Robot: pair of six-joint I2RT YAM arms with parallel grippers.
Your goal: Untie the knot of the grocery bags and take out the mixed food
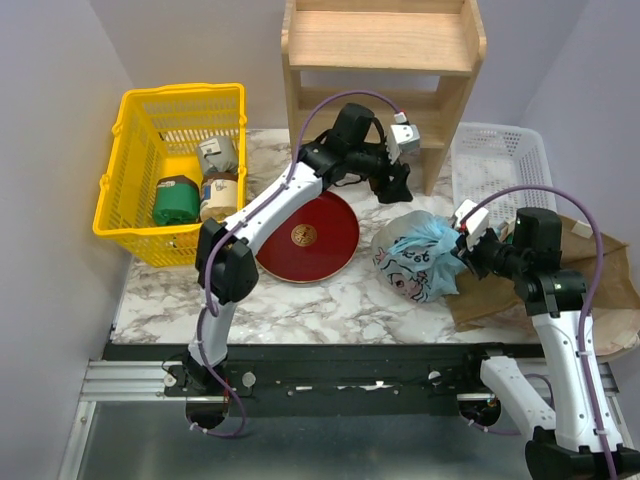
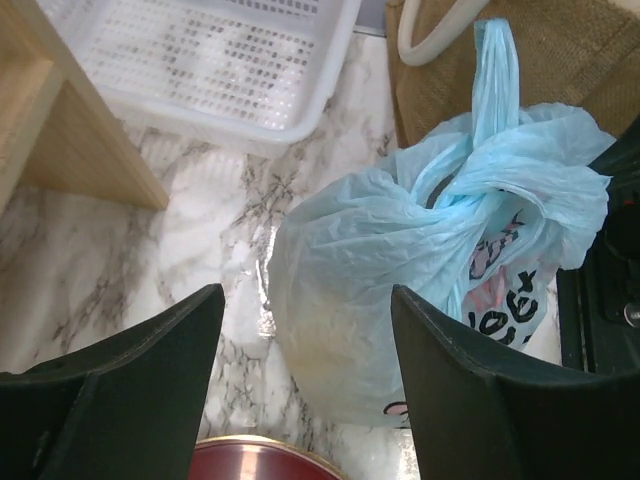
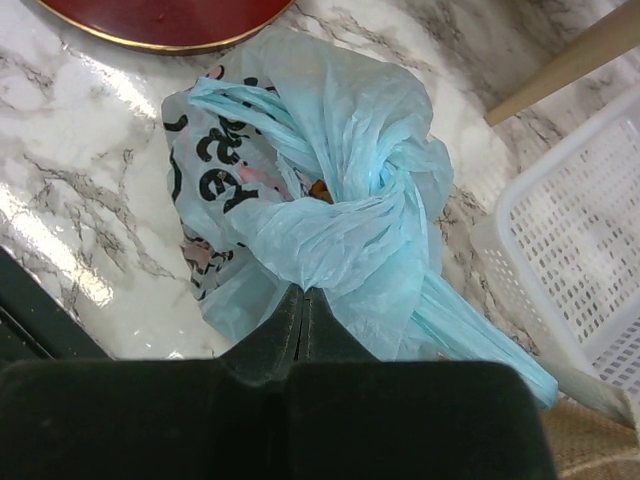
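The light-blue plastic bag [image 1: 420,255] printed "Sweet" lies knotted on the marble table, right of centre; it also shows in the left wrist view [image 2: 420,270] and the right wrist view [image 3: 320,190]. The brown paper bag [image 1: 560,290] lies flat to the right of it. My right gripper [image 3: 305,292] is shut, pinching a fold of the blue bag just below its knot [image 3: 385,180]. My left gripper [image 2: 305,330] is open and empty, hovering just beyond the bag's far side. The food is hidden inside; only a small orange spot [image 3: 318,187] shows through the knot.
A red round plate [image 1: 312,236] lies left of the bag. A yellow basket [image 1: 175,165] with jars stands at the far left. A white mesh tray [image 1: 500,165] sits at the back right, beside a wooden shelf [image 1: 385,50].
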